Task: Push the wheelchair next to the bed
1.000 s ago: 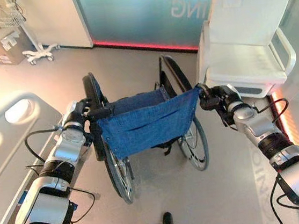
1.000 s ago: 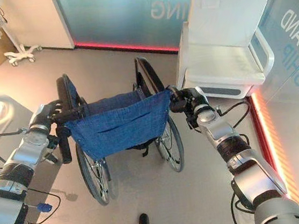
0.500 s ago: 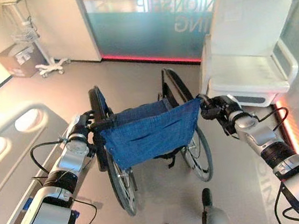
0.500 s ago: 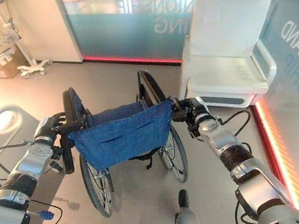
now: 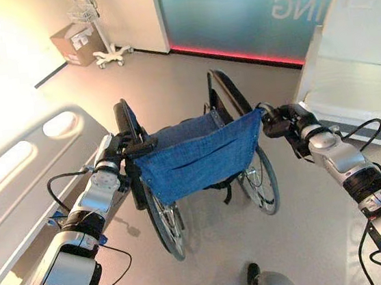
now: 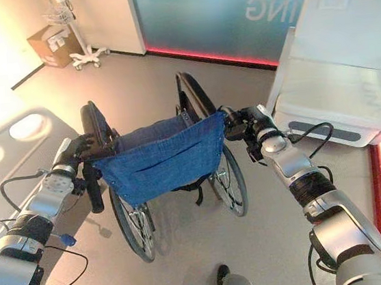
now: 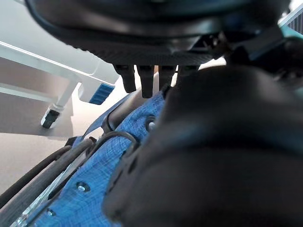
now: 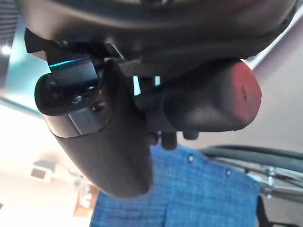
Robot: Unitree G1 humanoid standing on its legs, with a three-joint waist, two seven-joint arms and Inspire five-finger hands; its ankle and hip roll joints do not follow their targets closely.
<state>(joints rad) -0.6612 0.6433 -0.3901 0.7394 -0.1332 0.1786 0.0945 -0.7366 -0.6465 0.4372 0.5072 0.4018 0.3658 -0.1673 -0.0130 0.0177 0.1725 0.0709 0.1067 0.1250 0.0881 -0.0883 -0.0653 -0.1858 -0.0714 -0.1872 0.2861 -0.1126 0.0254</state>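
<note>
Mid-push: left hand (image 5: 118,153) and right hand (image 5: 279,120), fingers apparently wrapped round the wheelchair (image 5: 199,156) handles; next, steer toward the bed (image 5: 21,168) at frame left.

Wheelchair (image 5: 196,159) stood at frame centre, bed (image 5: 21,168) along the left edge, reclining chair (image 5: 360,61) at upper right, cardboard box (image 5: 77,44) and wheeled stand (image 5: 108,52) at upper left.

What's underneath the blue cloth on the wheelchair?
Below the blue cloth back of the wheelchair you can see two spoked wheels, a dangling black strap and grey floor. The cloth covers the seat in front.
</note>
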